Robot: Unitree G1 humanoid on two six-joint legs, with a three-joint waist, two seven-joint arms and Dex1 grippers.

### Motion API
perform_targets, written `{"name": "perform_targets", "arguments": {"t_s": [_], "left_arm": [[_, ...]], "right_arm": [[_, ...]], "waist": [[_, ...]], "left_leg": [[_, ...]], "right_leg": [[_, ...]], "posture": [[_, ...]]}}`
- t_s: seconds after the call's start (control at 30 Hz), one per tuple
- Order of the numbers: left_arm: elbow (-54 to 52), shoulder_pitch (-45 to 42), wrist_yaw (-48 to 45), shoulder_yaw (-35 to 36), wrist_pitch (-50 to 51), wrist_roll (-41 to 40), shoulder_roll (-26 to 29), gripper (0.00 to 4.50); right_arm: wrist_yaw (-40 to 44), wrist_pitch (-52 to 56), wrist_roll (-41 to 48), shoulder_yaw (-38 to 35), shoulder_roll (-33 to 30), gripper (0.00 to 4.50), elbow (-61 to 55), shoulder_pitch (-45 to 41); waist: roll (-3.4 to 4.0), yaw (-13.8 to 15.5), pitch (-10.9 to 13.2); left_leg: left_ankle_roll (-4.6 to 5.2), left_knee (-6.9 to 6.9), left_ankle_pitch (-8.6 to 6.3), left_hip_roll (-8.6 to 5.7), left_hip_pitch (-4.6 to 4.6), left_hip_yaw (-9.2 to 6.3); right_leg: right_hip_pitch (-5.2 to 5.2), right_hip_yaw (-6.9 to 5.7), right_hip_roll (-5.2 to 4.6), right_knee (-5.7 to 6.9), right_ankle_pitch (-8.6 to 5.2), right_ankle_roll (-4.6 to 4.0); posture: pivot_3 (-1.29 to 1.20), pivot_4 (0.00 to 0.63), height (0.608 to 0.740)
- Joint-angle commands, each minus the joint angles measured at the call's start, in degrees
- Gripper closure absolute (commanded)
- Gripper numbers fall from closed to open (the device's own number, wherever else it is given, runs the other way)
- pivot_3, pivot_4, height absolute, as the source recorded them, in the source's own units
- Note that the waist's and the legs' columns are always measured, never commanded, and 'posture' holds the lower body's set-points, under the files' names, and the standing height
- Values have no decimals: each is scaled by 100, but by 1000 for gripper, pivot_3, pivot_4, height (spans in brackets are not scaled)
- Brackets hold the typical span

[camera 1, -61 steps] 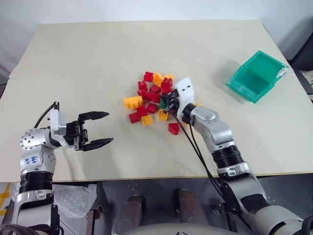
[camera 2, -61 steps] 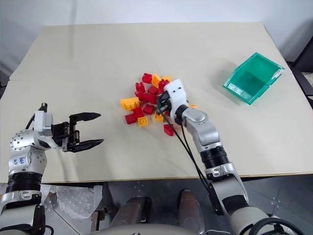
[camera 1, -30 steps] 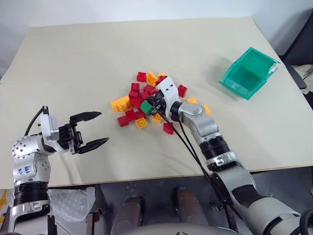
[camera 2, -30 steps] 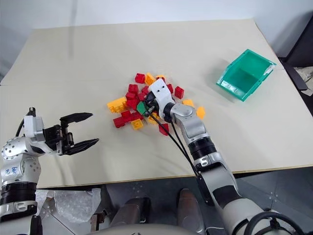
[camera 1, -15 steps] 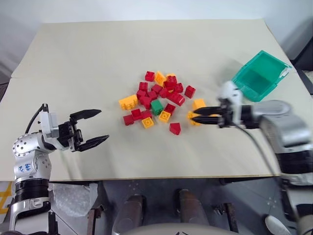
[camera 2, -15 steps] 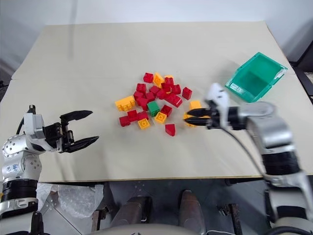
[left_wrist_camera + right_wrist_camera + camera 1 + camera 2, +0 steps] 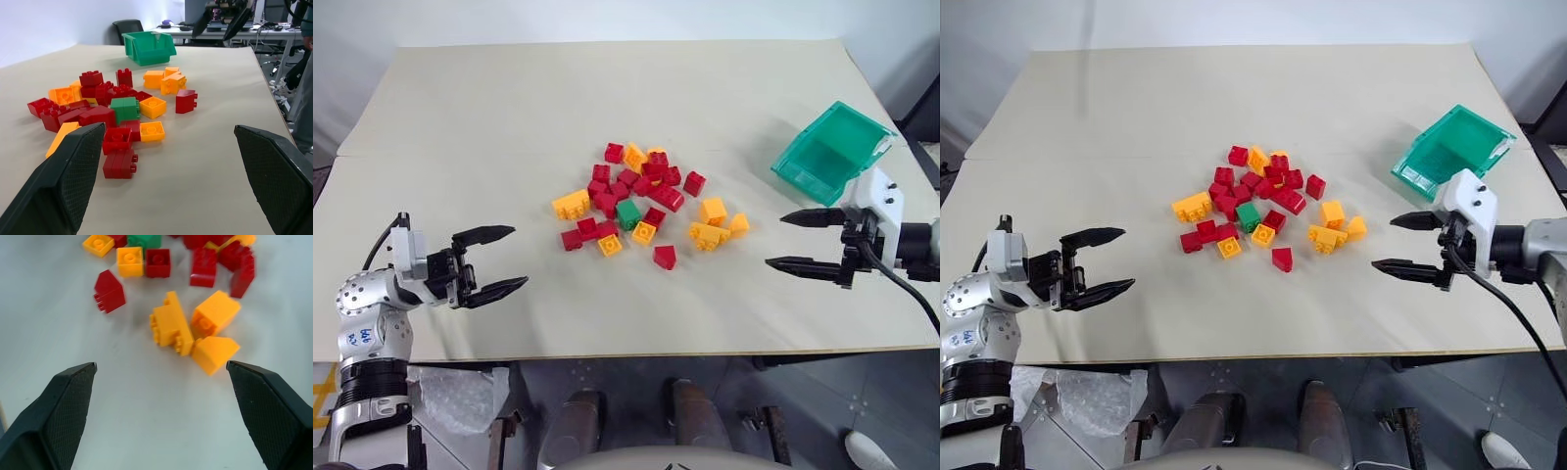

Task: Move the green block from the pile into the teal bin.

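We see the green block (image 7: 627, 213) lying in the pile (image 7: 641, 202) at mid-table, so the move is not done. The teal bin (image 7: 830, 152) near the right edge looks empty, as far as we can tell. Our right gripper (image 7: 800, 241) and left gripper (image 7: 492, 261) hang wide apart, holding nothing.

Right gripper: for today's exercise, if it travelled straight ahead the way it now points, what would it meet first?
Most likely the three yellow-orange bricks at the near edge of the pile. The right gripper stands open, aimed at them across bare table; how low it travels is uncertain.
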Motion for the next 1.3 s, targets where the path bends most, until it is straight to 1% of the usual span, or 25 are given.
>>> {"name": "perform_targets", "arguments": {"t_s": [0.03,0.1,0.2,0.27,0.3,0.37,0.47,0.53,0.6,0.73,0.83,0.9,1.0,1.1,1.13,1.27,1.3], "left_arm": [[-65,-122,-13,97,-35,-73,64,0],[-56,-143,4,95,-58,-63,42,0],[-103,-135,63,94,-66,-69,-12,0],[-168,-92,90,85,-70,-77,-40,0],[-202,-71,103,85,-68,-81,-49,0],[-248,-39,116,99,-63,-94,-55,0],[-279,5,97,119,-67,-108,-40,0],[-302,23,88,158,-72,-127,-24,0],[-331,39,95,174,-81,-125,-34,0],[-396,97,132,200,-106,-119,-75,0],[-438,140,178,209,-146,-116,-111,0],[-509,220,221,218,-180,-128,-157,0],[-565,306,284,229,-231,-123,-205,0],[-621,317,327,222,-223,-118,-232,0],[-635,316,339,220,-219,-120,-236,0],[-660,312,370,210,-217,-121,-238,0],[-667,296,383,199,-208,-119,-242,0]], "right_arm": [[-784,487,256,371,587,31,-591,-583],[-1249,593,121,791,1149,31,-627,-878],[-1953,885,-10,1223,1945,31,-499,-1285],[-2631,905,-660,1776,2418,31,34,-1655],[-2945,1041,-948,2022,2601,31,344,-1853],[-3293,1294,-1252,2340,2897,31,826,-2191],[-3422,1482,-1439,2633,3278,31,1329,-2634],[-3316,1766,-1546,2982,3593,31,1828,-3133],[-3100,2036,-1509,3169,3714,31,2061,-3442],[-2907,2465,-1432,3228,3988,31,2504,-3984],[-2938,2597,-1535,3289,4135,31,2865,-4231],[-2994,2596,-1700,3461,4259,31,3226,-4426],[-3072,2594,-1855,3568,4538,31,3724,-4663],[-3139,2547,-1975,3563,4705,620,4014,-4764],[-3190,2538,-2003,3521,4751,882,4084,-4784],[-3299,2517,-2070,3413,4802,2216,4069,-4790],[-3267,2658,-2018,3357,4755,2595,3892,-4765]], "waist": [[0,-22,0],[0,-10,0],[-2,2,-1],[-1,8,-1],[-1,6,-1],[-2,22,-1],[-1,5,-1],[-1,-32,-1],[-1,-102,-1],[-1,-132,-1],[-1,-139,-1],[-1,-148,-1],[-1,-172,-1],[-1,-188,-1],[-1,-192,-1],[-1,-209,-1],[-1,-211,-1]], "left_leg": [[-2,4,0,6,-1,1],[-6,4,0,12,1,0],[-8,6,-2,12,-4,-2],[-8,8,-2,8,-14,-2],[-8,14,-2,4,-23,0],[-7,22,-2,-2,-37,-1],[-7,25,-2,-3,-41,-2],[-7,25,-2,-2,-41,-1],[-7,25,-2,0,-41,-1],[-6,24,-3,0,-41,-2],[-6,23,-3,0,-41,-2],[-6,23,-3,0,-41,-3],[-6,22,-3,-2,-41,-1],[-7,22,-3,-1,-41,-1],[-7,22,-3,-1,-41,-1],[-7,22,-3,-3,-41,-1],[-7,22,-3,-3,-41,-1]], "right_leg": [[-1,0,3,2,3,-4],[-1,-2,5,4,4,-7],[-5,-1,6,3,5,-7],[-23,3,2,14,5,-7],[-34,5,1,42,5,-7],[-49,6,-1,53,5,-7],[-51,5,0,54,5,-7],[-53,5,2,58,5,-7],[-54,4,4,61,5,-7],[-55,4,3,63,5,-7],[-56,5,3,64,5,-7],[-56,4,4,65,5,-7],[-60,6,2,67,5,-7],[-64,6,3,74,4,-8],[-64,6,2,75,4,-8],[-63,6,1,76,4,-8],[-63,7,1,76,4,-8]], "posture": [[0,150,740],[0,150,740],[0,150,740],[0,150,740],[0,150,740],[0,150,740],[0,150,740],[0,150,740],[0,150,740],[0,150,740],[0,150,740],[0,150,740],[0,150,740],[0,150,740],[0,150,740],[0,150,740],[0,150,740]]}}
